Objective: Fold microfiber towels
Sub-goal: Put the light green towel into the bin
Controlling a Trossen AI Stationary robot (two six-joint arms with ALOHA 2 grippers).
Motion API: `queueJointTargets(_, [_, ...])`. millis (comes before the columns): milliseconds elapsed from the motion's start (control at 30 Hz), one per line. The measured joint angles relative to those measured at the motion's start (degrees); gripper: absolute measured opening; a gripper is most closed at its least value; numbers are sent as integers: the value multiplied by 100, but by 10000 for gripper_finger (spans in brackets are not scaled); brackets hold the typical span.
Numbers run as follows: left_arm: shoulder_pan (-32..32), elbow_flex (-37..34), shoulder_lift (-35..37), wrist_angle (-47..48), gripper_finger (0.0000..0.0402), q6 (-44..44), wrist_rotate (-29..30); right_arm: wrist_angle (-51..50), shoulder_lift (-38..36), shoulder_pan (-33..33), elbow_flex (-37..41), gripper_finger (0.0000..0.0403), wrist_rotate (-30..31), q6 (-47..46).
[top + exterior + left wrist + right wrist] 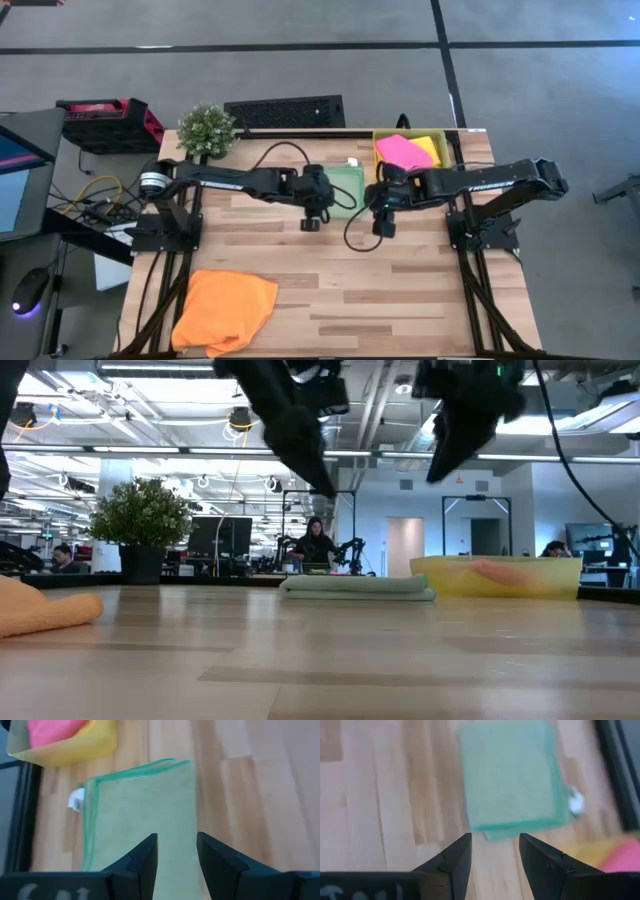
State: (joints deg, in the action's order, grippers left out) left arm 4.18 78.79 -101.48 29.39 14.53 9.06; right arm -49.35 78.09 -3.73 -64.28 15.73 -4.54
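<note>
On the wooden table (400, 300), four towels are counted: one folded pale green towel (345, 188) near the far edge, below the open, empty left gripper (176, 851) and right gripper (494, 851), one orange towel (225, 310) at the near left corner, and one pink towel (402, 151) and one yellow towel (428, 147) in the tray (383, 137), with an office seen behind.
</note>
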Motion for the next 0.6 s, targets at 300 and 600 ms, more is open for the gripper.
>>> queueJointTargets(300, [-309,-374,652,712,131,-529,-25,2078,635,52,1192,188,-405,1960])
queueJointTargets(600, [-368,-576,949,776,131,-929,433,2362,1815,545,1155,188,-450,2408])
